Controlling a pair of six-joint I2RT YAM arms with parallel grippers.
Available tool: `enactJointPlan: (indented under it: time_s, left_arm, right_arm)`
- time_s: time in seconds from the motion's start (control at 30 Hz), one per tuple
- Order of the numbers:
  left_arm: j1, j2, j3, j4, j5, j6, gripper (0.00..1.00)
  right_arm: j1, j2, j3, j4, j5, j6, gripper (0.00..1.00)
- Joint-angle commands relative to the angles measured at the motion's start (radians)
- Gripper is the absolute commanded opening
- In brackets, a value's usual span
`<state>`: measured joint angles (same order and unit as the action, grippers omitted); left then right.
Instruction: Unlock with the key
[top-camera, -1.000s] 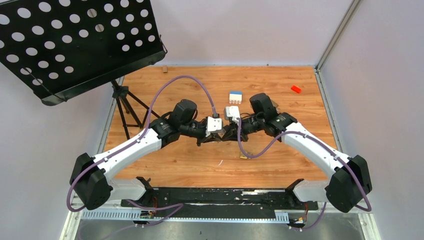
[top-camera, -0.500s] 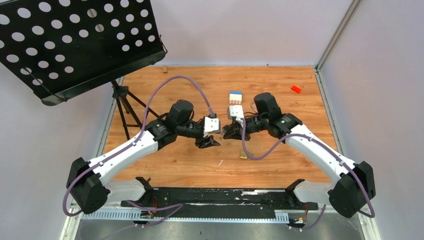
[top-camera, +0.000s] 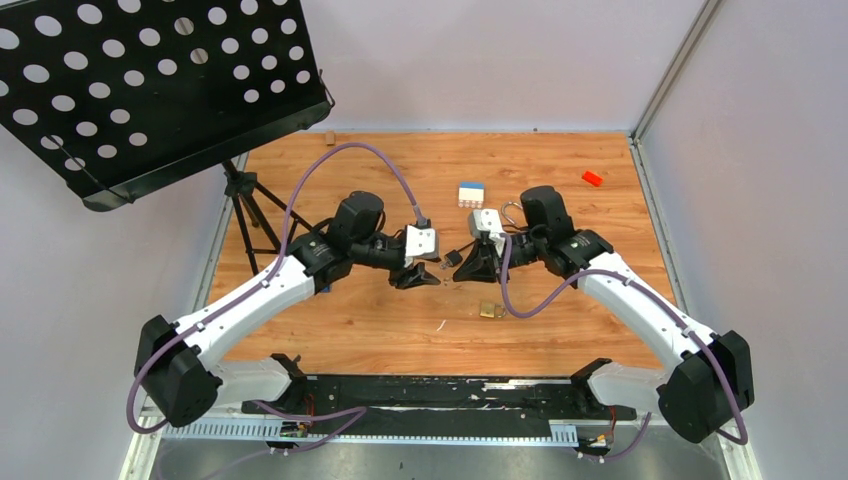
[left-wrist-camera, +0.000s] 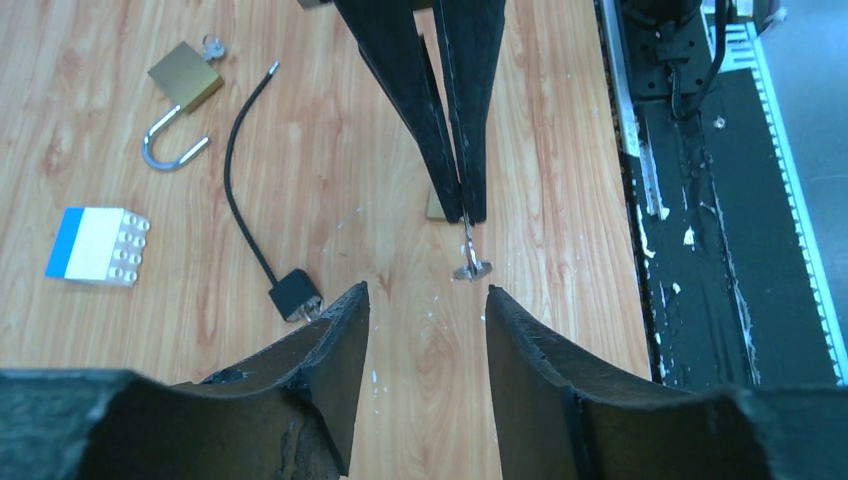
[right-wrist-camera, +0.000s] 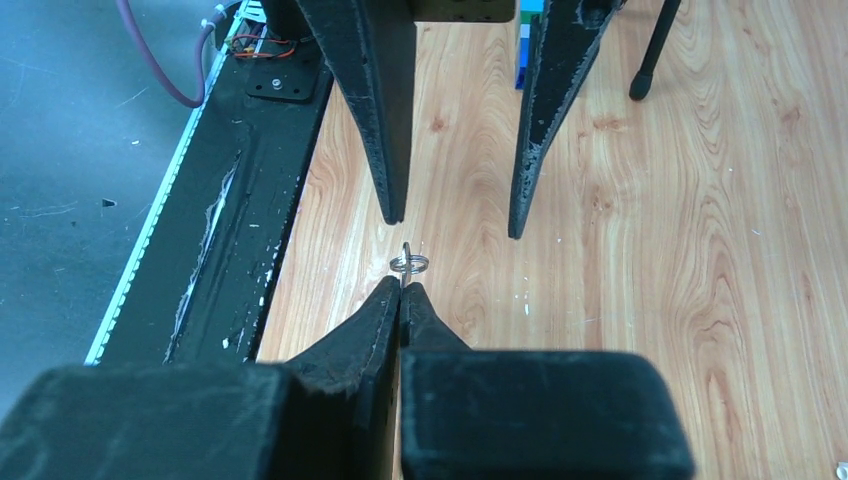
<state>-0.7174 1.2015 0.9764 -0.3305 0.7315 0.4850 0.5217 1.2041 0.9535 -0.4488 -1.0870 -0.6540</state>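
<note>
The key (left-wrist-camera: 470, 256), a tiny grey metal piece with a small ring (right-wrist-camera: 408, 263), sticks out of the tips of my right gripper (right-wrist-camera: 402, 289), which is shut on it well above the wood. My left gripper (left-wrist-camera: 425, 292) faces it, open with nothing between its fingers (right-wrist-camera: 385, 150), a short gap away. From above, the left gripper (top-camera: 420, 279) and the right gripper (top-camera: 463, 271) point at each other mid-table. A brass padlock (left-wrist-camera: 186, 75) with its shackle (left-wrist-camera: 170, 150) swung open lies farther back. A smaller brass padlock (top-camera: 490, 310) lies near the right gripper.
A black cable with a blocky end (left-wrist-camera: 293, 293) lies beside the left gripper. A blue and white brick (top-camera: 471, 193) and a red piece (top-camera: 592, 178) sit farther back. A black music stand (top-camera: 150, 80) overhangs the left side. The black mounting rail (top-camera: 440, 395) runs along the near edge.
My left gripper has opened and risen a little. My right gripper has stayed shut on the key and shifted a little to the right.
</note>
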Motion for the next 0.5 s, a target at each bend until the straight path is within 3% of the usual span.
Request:
enactJointPlan:
  time_s: [0.0, 0.23, 0.47]
  left_arm:
    - [0.006, 0.045, 0.073, -0.007, 0.08, 0.015, 0.51]
    - [0.006, 0.097, 0.115, -0.055, 0.121, 0.053, 0.37]
    - [0.004, 0.122, 0.132, -0.086, 0.152, 0.074, 0.36]
  right_arm:
    - [-0.012, -0.016, 0.004, 0.045, -0.072, 0.021, 0.0]
    - [-0.019, -0.004, 0.005, 0.051, -0.086, 0.028, 0.0]
    - [-0.025, 0.004, 0.007, 0.058, -0.087, 0.04, 0.0]
